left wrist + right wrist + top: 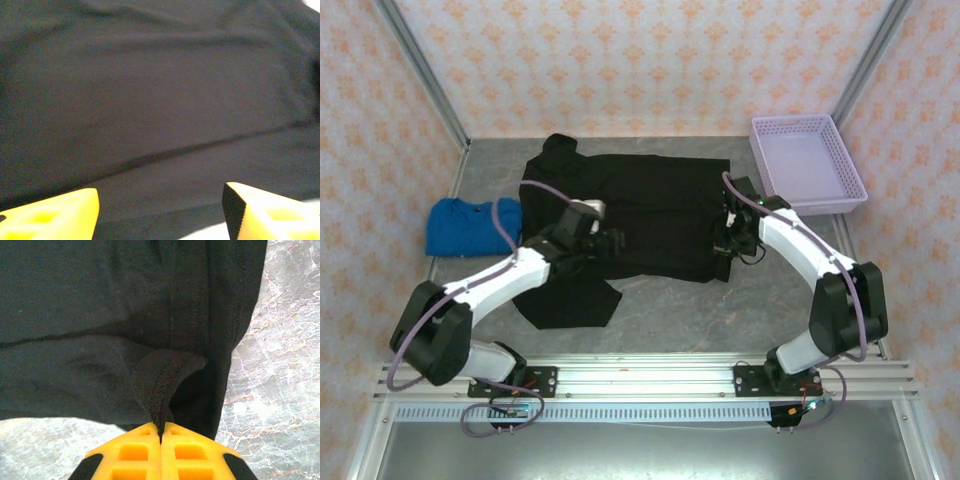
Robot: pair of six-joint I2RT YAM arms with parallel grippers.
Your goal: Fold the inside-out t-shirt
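- Inside-out t-shirt: black, spread roughly flat across the middle of the grey marbled table, with one sleeve towards the far left and another flap towards the near left.
- Right gripper: jaws pressed together, pinching a small raised ridge of black cloth close to the shirt's right-hand edge. Bare table lies just beyond that edge.
- Left gripper: jaws spread, poised low over the smooth middle of the shirt with nothing between them.
- Step in hand, as judged: taking grasp points for a fold. One side is secured; the other is not yet gripped.
- Next move, as judged: the left jaws need to descend and close on cloth before any lift, so that both sides rise together and the fabric does not drag.
- Edges and room: open table lies along the near side and to the right. The blue folded garment sits just beside the shirt's left edge. The lilac basket stands near the far right corner, and patterned walls enclose the rest.
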